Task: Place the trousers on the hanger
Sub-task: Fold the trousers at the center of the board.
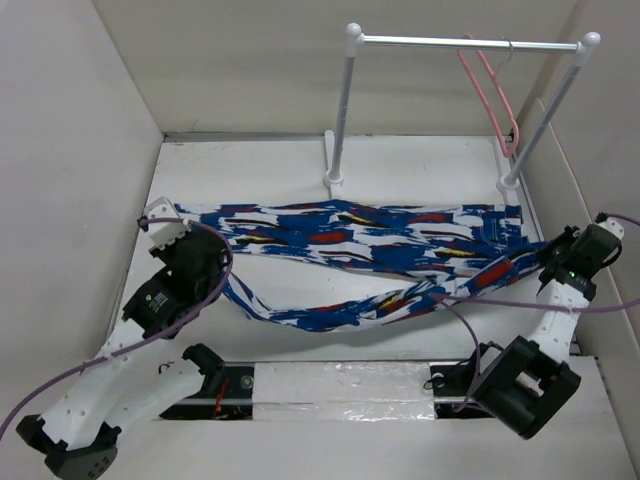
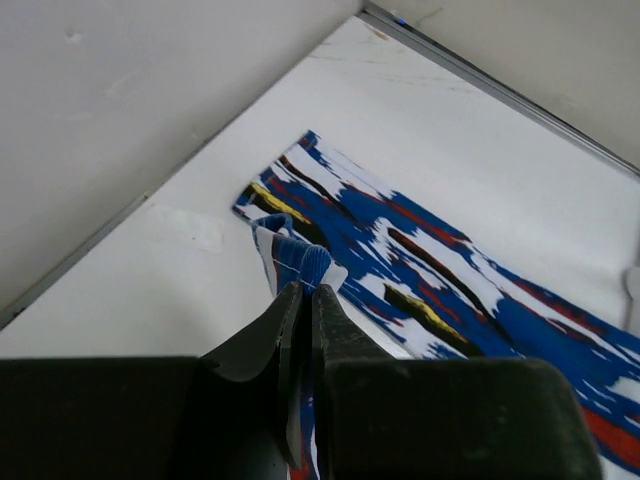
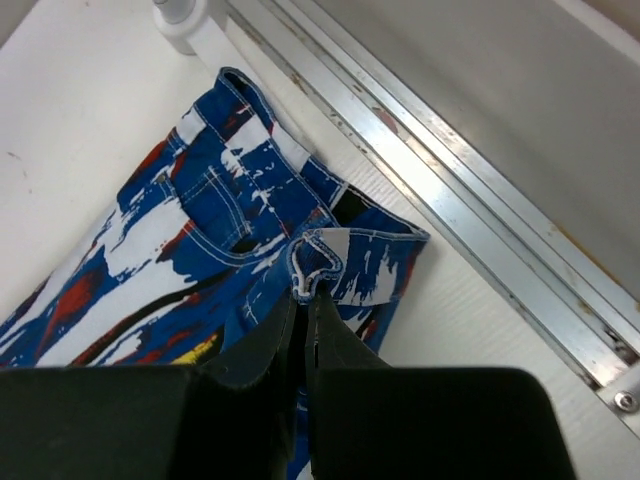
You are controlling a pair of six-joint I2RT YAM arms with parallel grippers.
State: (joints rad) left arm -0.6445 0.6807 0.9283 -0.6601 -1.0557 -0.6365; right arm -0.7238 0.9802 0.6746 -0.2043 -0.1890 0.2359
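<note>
The trousers (image 1: pixel 370 240), royal blue with white, red, black and yellow splashes, lie stretched left to right across the white table. My left gripper (image 1: pixel 220 268) is shut on the hem of one leg (image 2: pixel 300 262), lifted well above the table. The other leg end (image 2: pixel 330 200) lies flat just beyond it. At the right side, my right gripper (image 1: pixel 528 262) is shut on the waistband edge (image 3: pixel 322 258) near a pocket. The pink hanger (image 1: pixel 492 95) hangs by its metal hook from the silver rail at the back right, apart from both grippers.
A rack with white posts and a silver rail (image 1: pixel 460 43) stands at the back, its feet (image 1: pixel 334 181) on the table just behind the trousers. White walls close in on the left, back and right. A metal track (image 3: pixel 470 230) runs along the right wall.
</note>
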